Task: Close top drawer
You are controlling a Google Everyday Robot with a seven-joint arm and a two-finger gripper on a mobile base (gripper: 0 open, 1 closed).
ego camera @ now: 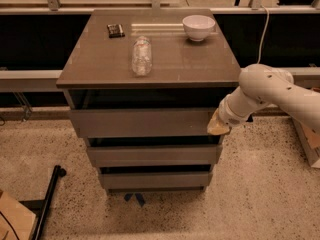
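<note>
The top drawer (pixel 142 122) is the uppermost grey-brown front of the cabinet. It stands out only a little from the cabinet, with a dark gap above it. My gripper (pixel 218 127) on the white arm (pixel 265 91) presses against the right end of the drawer front. Two lower drawer fronts (pixel 152 155) sit beneath it.
On the cabinet top (pixel 100 59) lie a clear plastic bottle (pixel 141 56), a white bowl (pixel 198 27) and a small dark packet (pixel 116 30). A black stand leg (pixel 50 199) lies on the speckled floor at the left. A box edge (pixel 310 139) stands at the right.
</note>
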